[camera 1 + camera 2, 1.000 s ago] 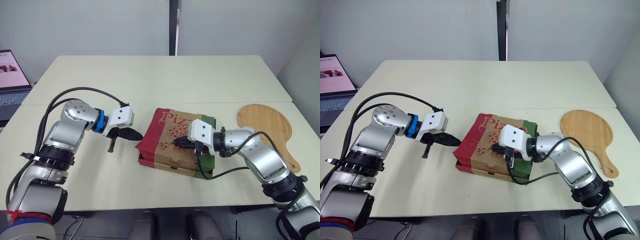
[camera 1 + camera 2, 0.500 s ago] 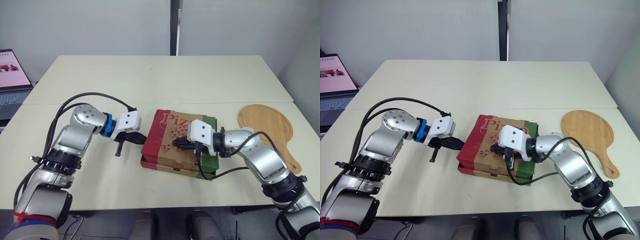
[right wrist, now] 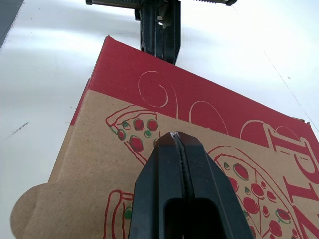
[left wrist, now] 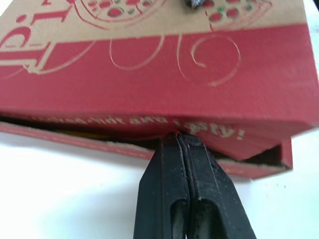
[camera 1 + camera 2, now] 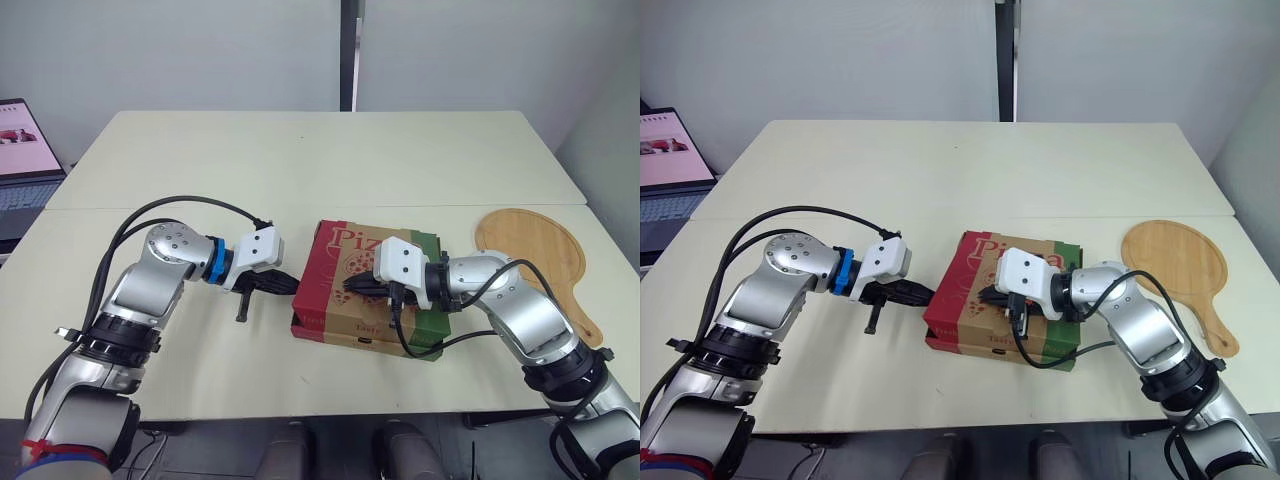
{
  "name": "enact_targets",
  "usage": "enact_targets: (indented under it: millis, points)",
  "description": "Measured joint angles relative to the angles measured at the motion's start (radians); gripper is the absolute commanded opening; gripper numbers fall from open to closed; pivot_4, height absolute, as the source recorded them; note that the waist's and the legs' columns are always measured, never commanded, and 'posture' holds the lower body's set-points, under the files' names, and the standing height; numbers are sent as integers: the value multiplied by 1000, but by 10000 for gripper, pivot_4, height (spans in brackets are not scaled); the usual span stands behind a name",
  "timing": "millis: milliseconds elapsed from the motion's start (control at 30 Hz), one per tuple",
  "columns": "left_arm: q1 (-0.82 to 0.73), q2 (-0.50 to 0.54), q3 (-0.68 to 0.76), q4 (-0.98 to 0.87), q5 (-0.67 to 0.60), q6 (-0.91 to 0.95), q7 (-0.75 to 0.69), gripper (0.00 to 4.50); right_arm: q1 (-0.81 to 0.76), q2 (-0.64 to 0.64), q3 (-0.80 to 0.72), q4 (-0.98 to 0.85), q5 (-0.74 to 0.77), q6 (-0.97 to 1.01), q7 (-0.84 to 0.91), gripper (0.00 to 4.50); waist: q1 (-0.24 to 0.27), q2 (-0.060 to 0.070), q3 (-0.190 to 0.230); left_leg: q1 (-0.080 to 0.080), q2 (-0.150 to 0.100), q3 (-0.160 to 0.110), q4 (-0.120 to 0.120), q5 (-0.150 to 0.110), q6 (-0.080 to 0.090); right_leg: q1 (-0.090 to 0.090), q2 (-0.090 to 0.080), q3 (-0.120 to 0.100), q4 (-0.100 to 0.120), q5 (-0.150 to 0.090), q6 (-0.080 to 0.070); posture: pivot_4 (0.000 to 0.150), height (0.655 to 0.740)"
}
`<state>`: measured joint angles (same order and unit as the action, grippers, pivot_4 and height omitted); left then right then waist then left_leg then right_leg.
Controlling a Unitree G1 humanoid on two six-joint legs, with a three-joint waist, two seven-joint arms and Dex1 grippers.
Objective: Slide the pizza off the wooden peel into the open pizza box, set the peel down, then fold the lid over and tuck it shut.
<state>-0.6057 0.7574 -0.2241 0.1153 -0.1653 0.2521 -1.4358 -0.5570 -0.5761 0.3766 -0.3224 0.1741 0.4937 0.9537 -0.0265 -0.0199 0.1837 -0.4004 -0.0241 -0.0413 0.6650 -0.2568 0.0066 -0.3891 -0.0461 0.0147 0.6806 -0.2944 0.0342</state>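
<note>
The pizza box lies on the table with its printed lid folded down, red front flap facing my left arm. My left gripper is shut, its tips pressed against the red flap's lower edge, where a thin gap to the box base still shows. My right gripper is shut and rests its tips on top of the lid. The round wooden peel lies flat on the table to the right of the box, apart from both grippers. The pizza is hidden inside the box.
A laptop stands off the table's far left corner. A seam runs across the table behind the box. Black cables hang from both wrists near the box.
My left gripper has moved right until it touches the box's front flap. The lid has come down flatter and the box has shifted slightly right. My right gripper stays on the lid.
</note>
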Motion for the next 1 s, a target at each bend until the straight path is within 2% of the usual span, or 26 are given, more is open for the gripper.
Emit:
enact_targets:
  millis: [333, 567, 1000]
  points:
    - [73, 34, 4, -174, -92, 143, -1, 0, 28, 7, 0, -5, -33, -27, -11, 433, 1, 0, 0, 0, 0, 0, 0, 0, 0, 0, 0, 0, 0, 0, 0, 1500, 7400]
    - [90, 50, 12, -180, -93, 153, 15, 0, 30, 9, 8, -2, -38, -27, -11, 433, 1, 0, 0, 0, 0, 0, 0, 0, 0, 0, 0, 0, 0, 0, 0, 1500, 7400]
    - [-14, 87, 56, -121, -113, 162, -11, 0, 42, 9, 26, 4, -58, -28, -12, 433, 0, 0, 0, 0, 0, 0, 0, 0, 0, 0, 0, 0, 0, 0, 0, 1500, 7400]
